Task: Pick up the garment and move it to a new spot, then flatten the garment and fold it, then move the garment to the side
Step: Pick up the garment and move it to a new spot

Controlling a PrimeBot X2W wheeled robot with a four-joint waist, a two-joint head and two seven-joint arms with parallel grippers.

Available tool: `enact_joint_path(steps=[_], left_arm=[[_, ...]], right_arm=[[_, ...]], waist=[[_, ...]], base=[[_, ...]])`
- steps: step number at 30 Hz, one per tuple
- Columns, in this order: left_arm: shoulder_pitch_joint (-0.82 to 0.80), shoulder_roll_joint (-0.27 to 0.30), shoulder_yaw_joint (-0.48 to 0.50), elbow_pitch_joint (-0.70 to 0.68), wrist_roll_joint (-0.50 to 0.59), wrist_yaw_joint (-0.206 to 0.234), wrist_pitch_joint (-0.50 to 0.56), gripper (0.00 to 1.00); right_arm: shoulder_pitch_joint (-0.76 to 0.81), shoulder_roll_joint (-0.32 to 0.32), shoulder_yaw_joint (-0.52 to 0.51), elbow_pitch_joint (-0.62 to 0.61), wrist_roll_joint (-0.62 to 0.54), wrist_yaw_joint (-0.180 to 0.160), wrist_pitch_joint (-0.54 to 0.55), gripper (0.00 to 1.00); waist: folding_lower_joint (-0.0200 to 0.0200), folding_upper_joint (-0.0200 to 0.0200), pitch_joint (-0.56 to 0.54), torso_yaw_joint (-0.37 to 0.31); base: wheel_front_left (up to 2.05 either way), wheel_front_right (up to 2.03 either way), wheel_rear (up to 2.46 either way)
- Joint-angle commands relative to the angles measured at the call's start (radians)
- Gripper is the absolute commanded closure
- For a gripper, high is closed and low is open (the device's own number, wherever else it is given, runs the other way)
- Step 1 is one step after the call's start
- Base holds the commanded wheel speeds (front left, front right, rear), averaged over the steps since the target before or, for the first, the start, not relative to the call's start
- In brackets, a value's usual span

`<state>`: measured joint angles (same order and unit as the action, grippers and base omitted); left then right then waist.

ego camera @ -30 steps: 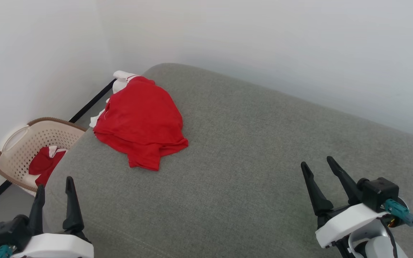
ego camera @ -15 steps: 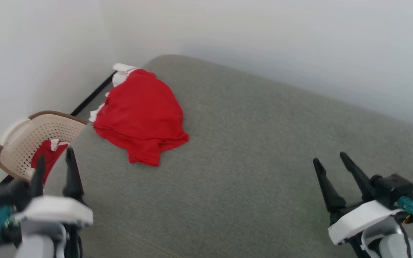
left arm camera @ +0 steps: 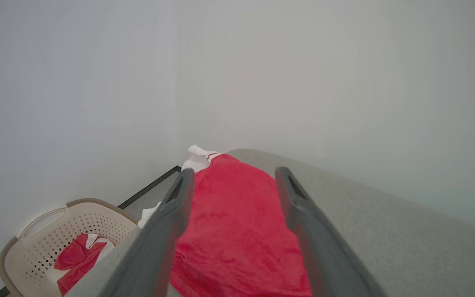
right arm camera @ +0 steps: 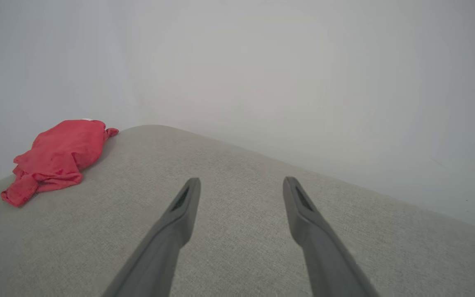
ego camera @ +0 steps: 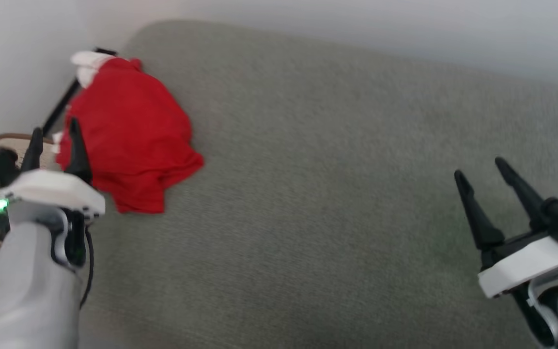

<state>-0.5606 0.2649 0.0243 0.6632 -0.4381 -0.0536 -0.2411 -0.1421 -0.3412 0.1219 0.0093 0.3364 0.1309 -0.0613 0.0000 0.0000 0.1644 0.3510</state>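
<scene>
The garment (ego camera: 129, 135), a crumpled red shirt with a white sleeve at its far end, lies bunched in the upper left of the head view, near the left edge of the grey upholstered surface (ego camera: 317, 203). The left gripper (ego camera: 55, 127) sits at the garment's left side with its jaws wide open and empty. In the left wrist view the red cloth shows between its two fingers, and it looks to be short of contact, though I cannot be sure. The right gripper (ego camera: 478, 167) is well apart at the lower right, its jaws also wide open over bare fabric. The step in hand seems to be the first pick-up. It would go best if the jaws came down on a raised fold near the hem rather than on flat cloth, closed on several layers, then lifted clear before heading for the open middle. A dragged edge could slip off toward the basket (left arm camera: 35, 235), which holds another red cloth (left arm camera: 74, 260). No brand, label or writing can be read anywhere.
</scene>
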Motion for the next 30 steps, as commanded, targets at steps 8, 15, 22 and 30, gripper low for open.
enact_joint_path(steps=[8,15,22,30], left_arm=[[-0.247,0.030,0.002,0.308,-0.031,-0.003,0.067,0.00],[-0.395,0.021,0.013,0.529,-0.057,0.068,0.216,0.00],[-0.425,-0.015,0.001,0.623,-0.077,0.110,0.433,0.00],[-0.414,-0.029,-0.021,0.644,-0.071,0.123,0.493,1.00]], right_arm=[[-0.053,-0.066,-0.016,-0.119,0.010,0.000,0.049,0.00],[-0.073,-0.109,-0.025,-0.194,0.010,0.000,0.081,0.00],[-0.072,-0.134,-0.035,-0.246,0.007,0.000,0.105,0.00],[-0.073,-0.136,-0.043,-0.268,0.000,0.000,0.121,0.00]], waist=[[0.0000,0.0000,0.195,-0.111],[0.0000,0.0000,0.289,-0.149],[0.0000,0.0000,0.339,-0.164],[0.0000,0.0000,0.354,-0.161]], base=[[0.00,0.00,0.00],[0.00,0.00,0.00],[0.00,0.00,0.00],[0.00,0.00,0.00]])
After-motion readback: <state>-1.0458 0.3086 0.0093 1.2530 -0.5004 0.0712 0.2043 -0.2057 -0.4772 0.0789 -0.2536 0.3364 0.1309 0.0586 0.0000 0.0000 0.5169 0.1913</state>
